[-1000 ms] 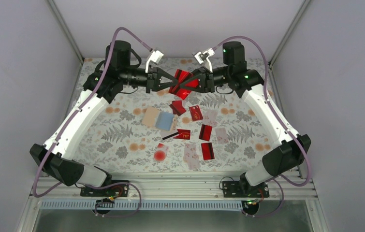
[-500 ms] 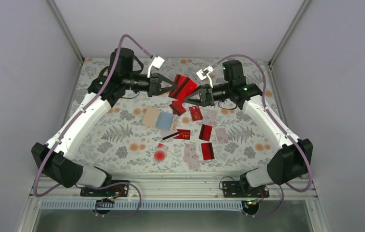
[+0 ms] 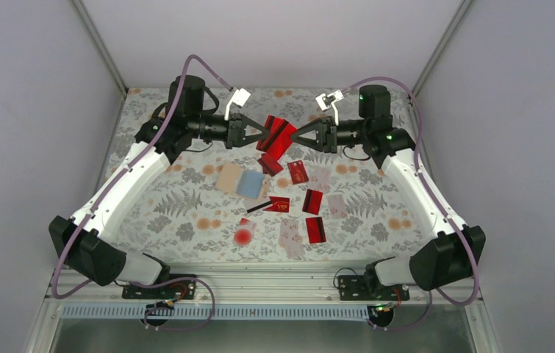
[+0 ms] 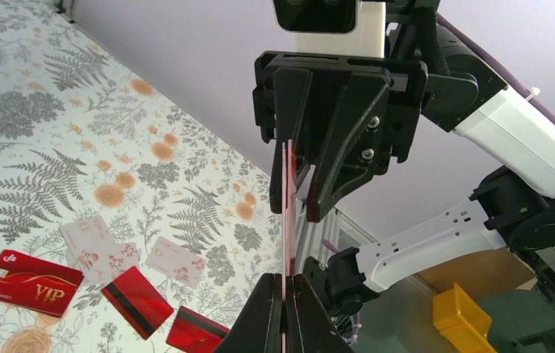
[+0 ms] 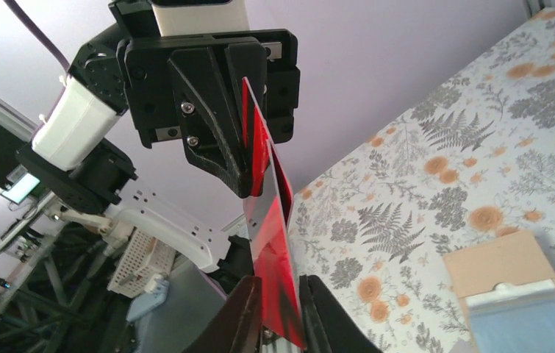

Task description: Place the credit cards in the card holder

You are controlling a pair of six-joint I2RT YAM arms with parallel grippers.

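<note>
- seen from above, both arms reach over the far end of a table with a fern-and-flower cloth (image 3: 178, 213), and their claws face each other in the air.
- the left gripper (image 3: 263, 134) is clamped tight on a fan of red credit cards (image 3: 277, 137), which it holds up clear of the cloth. in its own wrist camera its fingers (image 4: 263, 323) press together on the cards, which show edge-on as a thin red line.
- the right gripper (image 3: 295, 139) meets the same fan from the opposite side. in its wrist camera its fingers (image 5: 241, 323) stand on either side of the red cards with only a narrow gap between them, as the jaws close on the cards.
- the card holder (image 3: 239, 181) lies opened flat on the cloth, nearer the arm bases than the raised claws. its tan half is on the left and its light blue half on the right.
- a pair of overlapping red cards (image 3: 270, 163) lies just beside the holder's far right corner.
- the other loose cards are spread to the right of the holder:
  - a gold-printed red card (image 3: 298, 171)
  - a red "vip" card (image 3: 279, 204)
  - two dark-striped red cards (image 3: 312, 201)
  - several pale pinkish cards (image 3: 337, 206)
- a white card with a black stripe (image 3: 257, 208) touches the left end of the "vip" card.
- a round red spot (image 3: 242, 236) sits on the cloth nearer the bases, below the holder.
</note>
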